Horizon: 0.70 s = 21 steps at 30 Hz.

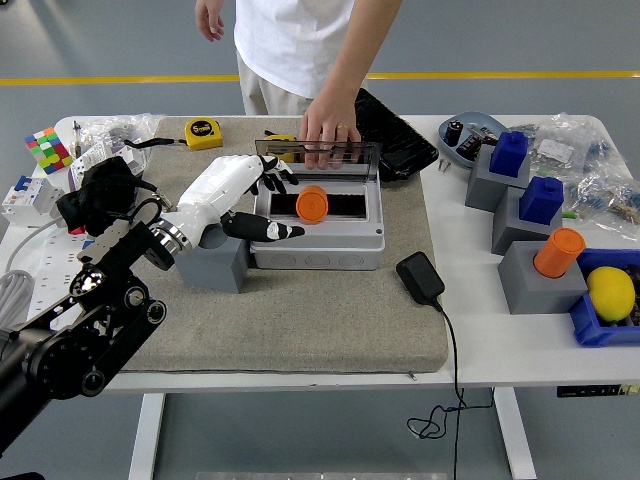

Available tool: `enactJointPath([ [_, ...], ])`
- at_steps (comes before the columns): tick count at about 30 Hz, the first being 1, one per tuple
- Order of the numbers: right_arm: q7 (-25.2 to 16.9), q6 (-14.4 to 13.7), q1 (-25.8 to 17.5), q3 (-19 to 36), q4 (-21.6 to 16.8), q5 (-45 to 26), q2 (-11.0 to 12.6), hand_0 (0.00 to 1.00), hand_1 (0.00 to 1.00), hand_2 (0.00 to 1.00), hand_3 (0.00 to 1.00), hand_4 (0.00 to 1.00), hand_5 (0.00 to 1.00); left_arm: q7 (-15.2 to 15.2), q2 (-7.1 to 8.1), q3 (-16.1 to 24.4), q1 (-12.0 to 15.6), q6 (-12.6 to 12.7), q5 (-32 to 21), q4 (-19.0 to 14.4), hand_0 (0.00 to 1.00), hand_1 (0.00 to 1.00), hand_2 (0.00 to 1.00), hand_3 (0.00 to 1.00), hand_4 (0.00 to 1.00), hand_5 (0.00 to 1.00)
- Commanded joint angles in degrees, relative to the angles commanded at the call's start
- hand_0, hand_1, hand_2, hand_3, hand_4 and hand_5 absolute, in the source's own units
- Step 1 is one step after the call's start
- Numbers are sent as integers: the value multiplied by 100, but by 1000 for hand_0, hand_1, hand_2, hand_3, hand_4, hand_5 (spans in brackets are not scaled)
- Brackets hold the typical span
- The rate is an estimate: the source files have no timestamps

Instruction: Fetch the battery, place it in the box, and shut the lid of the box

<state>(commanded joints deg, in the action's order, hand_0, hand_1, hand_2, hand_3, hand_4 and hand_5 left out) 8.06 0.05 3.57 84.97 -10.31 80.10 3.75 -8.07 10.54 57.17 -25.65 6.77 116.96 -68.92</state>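
1. We saw the left hand (232, 200) at the box's left edge, its white fingers (270, 229) loosely spread and grasping nothing, thumb reaching over the front rim.
2. We found the battery (311, 205), orange, lying inside the grey box (318, 245), which sat on the mat (300, 320) on the bench (500, 345).
3. We noted a person's hand (328, 130) pressing on the clear lid (345, 152), which stood raised at the box's far edge.
4. We saw no right hand.
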Motion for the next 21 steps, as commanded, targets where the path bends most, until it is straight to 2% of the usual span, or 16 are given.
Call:
enactJointPath([
  [10,-2,1,-6,-50,0,-23,9,645,643,670,559,983,470,38,-88,-171,-44,-8,-6,19,368,544,539,582,998,418],
  [21,-5,0,-20,-78,0,-54,5,644,642,671,559,983,471,54,-381,-385,-149,-18,-8,129,370,544,545,584,998,420],
])
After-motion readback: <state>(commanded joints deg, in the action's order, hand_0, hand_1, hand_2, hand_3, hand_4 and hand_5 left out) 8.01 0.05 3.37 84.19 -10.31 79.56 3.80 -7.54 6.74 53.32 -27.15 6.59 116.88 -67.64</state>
